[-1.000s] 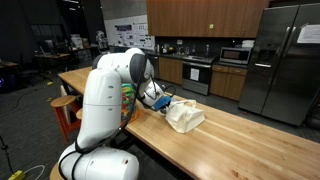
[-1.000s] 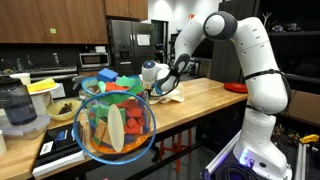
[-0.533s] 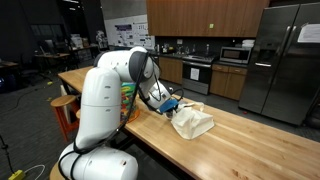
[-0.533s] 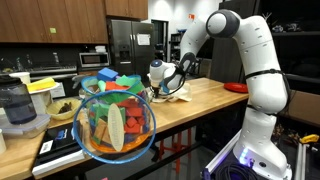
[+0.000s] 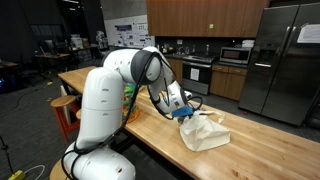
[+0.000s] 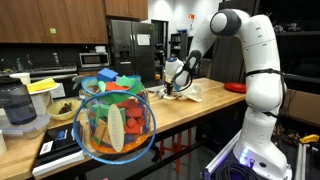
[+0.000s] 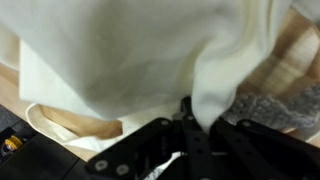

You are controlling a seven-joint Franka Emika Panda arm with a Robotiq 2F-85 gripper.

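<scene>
We see the claw [image 5: 183, 111] low over the wooden table [image 5: 270, 150], clamped on a white cloth [image 5: 205, 132]. In the wrist view a fold of the cloth [image 7: 130, 50] drops straight down between the black fingers [image 7: 160, 138] of the claw [image 7: 190, 113]. The fingers stand nearly together with only the pinched fabric between them. The rest of the cloth fills most of that view, with strips of the table [image 7: 305, 55] showing at its right side.

In an exterior view the cloth sits in a crumpled heap roughly midway between the two long edges of the table, on the side of the claw away from the robot's base. The held part is lifted a little, while the bulk rests on the wood. In an exterior view from the other end, the claw [image 6: 180, 86] and the cloth [image 6: 193, 92] are toward the far end of the table [image 6: 190, 108], about midway between the long edges.

A clear bowl [image 6: 115, 122] of coloured blocks stands at the near end of that table, well apart from the cloth. A red plate [image 6: 235, 87] shows on the table at the far end, behind the arm.
</scene>
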